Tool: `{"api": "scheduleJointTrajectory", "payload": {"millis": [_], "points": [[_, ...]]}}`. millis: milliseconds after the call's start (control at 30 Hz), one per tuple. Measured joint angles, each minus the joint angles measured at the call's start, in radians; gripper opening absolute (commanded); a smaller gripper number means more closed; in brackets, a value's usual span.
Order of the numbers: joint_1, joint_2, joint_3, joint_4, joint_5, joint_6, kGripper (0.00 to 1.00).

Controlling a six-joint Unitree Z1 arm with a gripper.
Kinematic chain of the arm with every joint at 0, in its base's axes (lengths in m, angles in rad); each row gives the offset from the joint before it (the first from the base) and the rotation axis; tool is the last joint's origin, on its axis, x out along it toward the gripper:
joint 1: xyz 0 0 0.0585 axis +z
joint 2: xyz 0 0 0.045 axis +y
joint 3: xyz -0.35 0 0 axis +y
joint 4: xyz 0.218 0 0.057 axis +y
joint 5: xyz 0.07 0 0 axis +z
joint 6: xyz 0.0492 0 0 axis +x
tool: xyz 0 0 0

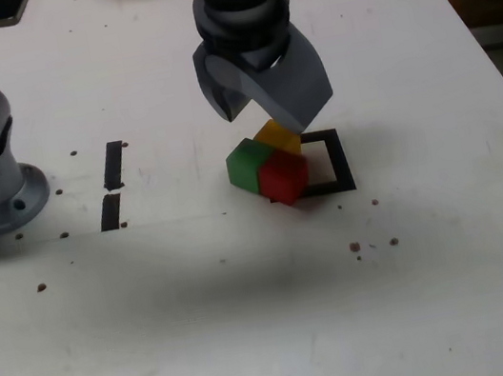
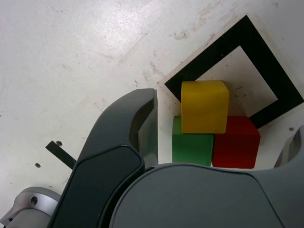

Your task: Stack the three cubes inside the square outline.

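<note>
Two black tape strips (image 1: 112,184) mark scuffed white table (image 1: 255,322)

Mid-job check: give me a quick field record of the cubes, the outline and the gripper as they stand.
yellow cube: resting on the table behind the green and red ones
green cube: on the table, touching red
red cube: over the outline's edge
square outline: mostly uncovered
gripper: open, above the cubes, holding nothing
</note>
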Motion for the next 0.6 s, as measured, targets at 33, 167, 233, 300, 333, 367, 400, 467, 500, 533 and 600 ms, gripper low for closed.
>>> {"api": "scheduleJointTrajectory", "payload": {"millis": [33,167,233,300,333,367,400,467,500,533,600], "points": [[0.007,0.007,-0.001,-0.003,-0.004,0.001,0.97],[0.039,0.037,-0.01,-0.026,-0.021,0.008,0.97],[0.054,0.053,-0.01,-0.04,-0.031,0.017,0.96],[0.065,0.066,-0.01,-0.052,-0.038,0.025,0.96],[0.069,0.071,-0.01,-0.058,-0.04,0.028,0.96],[0.071,0.077,-0.01,-0.065,-0.042,0.029,0.96],[0.074,0.082,-0.01,-0.071,-0.044,0.029,0.96],[0.079,0.088,-0.01,-0.078,-0.05,0.029,0.95],[0.082,0.09,-0.011,-0.081,-0.055,0.029,0.94],[0.084,0.092,-0.013,-0.083,-0.06,0.029,0.93],[0.089,0.097,-0.018,-0.089,-0.066,0.029,0.92]]}}
